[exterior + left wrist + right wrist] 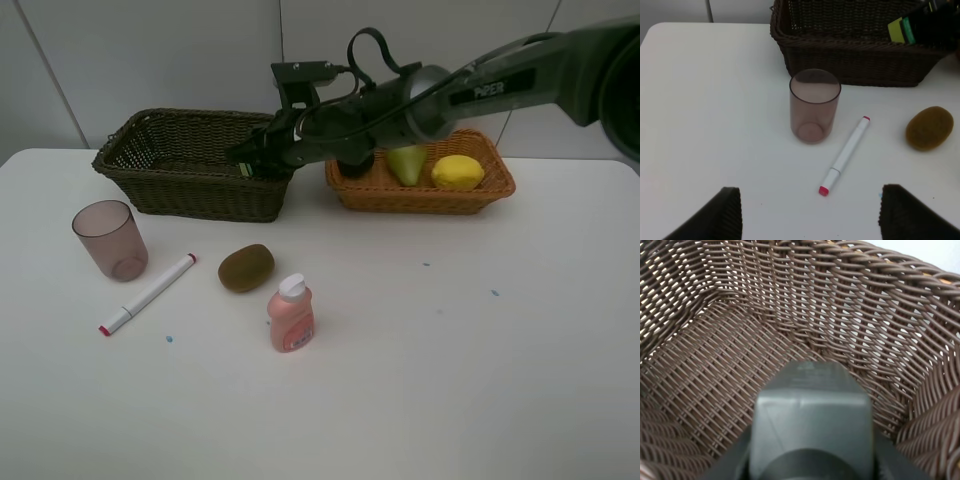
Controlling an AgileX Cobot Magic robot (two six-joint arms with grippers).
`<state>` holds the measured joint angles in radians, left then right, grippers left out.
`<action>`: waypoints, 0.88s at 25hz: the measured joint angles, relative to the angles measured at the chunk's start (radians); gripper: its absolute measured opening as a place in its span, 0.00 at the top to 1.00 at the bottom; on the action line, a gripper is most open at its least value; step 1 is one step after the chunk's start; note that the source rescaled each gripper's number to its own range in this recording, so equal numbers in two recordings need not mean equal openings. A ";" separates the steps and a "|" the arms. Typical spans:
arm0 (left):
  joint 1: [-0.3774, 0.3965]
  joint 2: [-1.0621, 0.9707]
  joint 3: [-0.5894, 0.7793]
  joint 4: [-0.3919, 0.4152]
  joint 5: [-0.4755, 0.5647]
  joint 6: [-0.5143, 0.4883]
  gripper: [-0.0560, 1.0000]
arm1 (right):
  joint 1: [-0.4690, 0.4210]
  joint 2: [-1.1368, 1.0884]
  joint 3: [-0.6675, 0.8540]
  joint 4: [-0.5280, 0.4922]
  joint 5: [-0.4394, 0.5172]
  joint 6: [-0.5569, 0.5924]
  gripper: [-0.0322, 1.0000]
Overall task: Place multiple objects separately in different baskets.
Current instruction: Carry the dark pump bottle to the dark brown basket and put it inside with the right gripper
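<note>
Pink bottle (290,318) — upright, white-capped

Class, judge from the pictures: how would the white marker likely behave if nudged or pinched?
The white marker lies flat and looks round, so a nudge would probably roll it. Its slim, straight barrel looks stiff and likely light.
</note>
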<state>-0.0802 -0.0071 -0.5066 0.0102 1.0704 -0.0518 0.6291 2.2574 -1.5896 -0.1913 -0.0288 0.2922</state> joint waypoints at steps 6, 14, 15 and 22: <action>0.000 0.000 0.000 0.000 0.000 0.000 0.24 | 0.000 0.000 -0.005 0.000 -0.036 0.000 0.07; 0.000 0.000 0.000 0.000 0.000 0.000 0.24 | 0.000 -0.002 -0.005 0.001 -0.035 0.000 0.01; 0.000 0.000 0.000 0.000 0.000 0.000 0.24 | 0.000 -0.006 -0.005 0.001 -0.029 0.000 0.00; 0.000 0.000 0.000 0.000 0.000 0.000 0.24 | 0.000 -0.102 -0.005 0.001 0.078 0.000 0.00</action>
<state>-0.0802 -0.0071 -0.5066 0.0102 1.0704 -0.0518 0.6291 2.1552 -1.5948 -0.1904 0.0495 0.2922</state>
